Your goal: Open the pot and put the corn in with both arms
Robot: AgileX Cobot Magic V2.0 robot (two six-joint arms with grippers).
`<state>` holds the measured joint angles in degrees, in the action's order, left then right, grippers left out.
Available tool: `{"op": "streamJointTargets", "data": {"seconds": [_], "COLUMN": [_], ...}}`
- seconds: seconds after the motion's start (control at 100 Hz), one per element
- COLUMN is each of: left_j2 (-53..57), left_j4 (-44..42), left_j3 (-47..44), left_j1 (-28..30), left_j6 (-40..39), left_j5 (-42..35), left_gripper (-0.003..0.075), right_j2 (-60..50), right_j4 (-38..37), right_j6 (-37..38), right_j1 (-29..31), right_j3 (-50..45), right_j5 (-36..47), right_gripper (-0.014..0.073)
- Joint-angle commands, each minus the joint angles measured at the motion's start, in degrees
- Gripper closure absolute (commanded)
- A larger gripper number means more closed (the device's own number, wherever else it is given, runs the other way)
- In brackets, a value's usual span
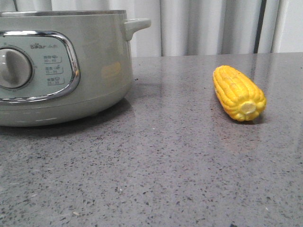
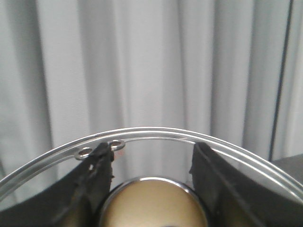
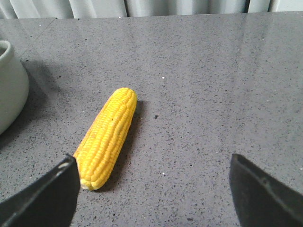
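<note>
The pale grey-green pot (image 1: 61, 71) stands at the left of the table, its dial and control panel facing me. The yellow corn (image 1: 239, 92) lies on the table to its right, pale cut end toward me. Neither gripper shows in the front view. In the left wrist view my left gripper (image 2: 151, 163) has a finger against each side of the tan, chrome-rimmed lid knob (image 2: 154, 203). The glass lid's steel rim (image 2: 189, 135) arcs beyond it. My right gripper (image 3: 154, 189) is open above the table, with the corn (image 3: 106, 139) just ahead of one finger.
The grey speckled table (image 1: 165, 161) stretches in front of and between the pot and the corn. A pale curtain (image 1: 203, 26) hangs behind the table. The pot's side (image 3: 9, 85) shows at the edge of the right wrist view.
</note>
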<state>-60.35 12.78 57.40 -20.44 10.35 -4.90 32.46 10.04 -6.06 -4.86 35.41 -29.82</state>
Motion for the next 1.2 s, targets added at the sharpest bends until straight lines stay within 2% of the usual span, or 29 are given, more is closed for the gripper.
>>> {"op": "streamJointTargets", "data": {"seconds": [0.0, 0.17, 0.29, 0.41, 0.6, 0.82, 1.19], "left_j2": [5.24, 10.47, 11.51, 11.39, 9.43, 5.5, -1.48], "left_j4": [0.0, 0.0, -1.31, -0.81, 0.3, 1.72, 1.72], "left_j3": [2.68, 2.05, -0.67, -4.59, -11.04, -17.01, -22.24], "left_j1": [4.82, 19.84, 32.22, 38.9, 41.43, 41.54, 41.54], "left_j6": [0.35, 0.35, 0.35, 0.06, 0.06, 0.06, -0.42], "left_j5": [-3.49, 3.66, 3.11, 0.14, -2.48, -2.94, -7.51], "left_gripper": [0.0534, 0.0534, 0.0534, 0.0534, 0.0534, 0.0534, 0.0534], "right_j2": [0.54, 0.54, 0.54, 0.54, 0.54, 0.54, 0.54], "right_j4": [-0.36, -0.25, -0.25, -0.25, -0.25, -0.25, -0.25], "right_j6": [-0.58, -0.58, -0.58, -0.58, -0.58, -0.58, -0.58], "right_j1": [-0.2, -0.2, -0.2, -0.2, -0.2, -0.2, -0.2], "right_j3": [2.22, 2.22, 2.22, 2.22, 2.22, 2.22, 2.22], "right_j5": [3.97, 4.34, 4.43, 4.96, 5.09, 4.54, 4.38], "right_gripper": [0.0028, 0.0028, 0.0028, 0.0028, 0.0028, 0.0028, 0.0028]}}
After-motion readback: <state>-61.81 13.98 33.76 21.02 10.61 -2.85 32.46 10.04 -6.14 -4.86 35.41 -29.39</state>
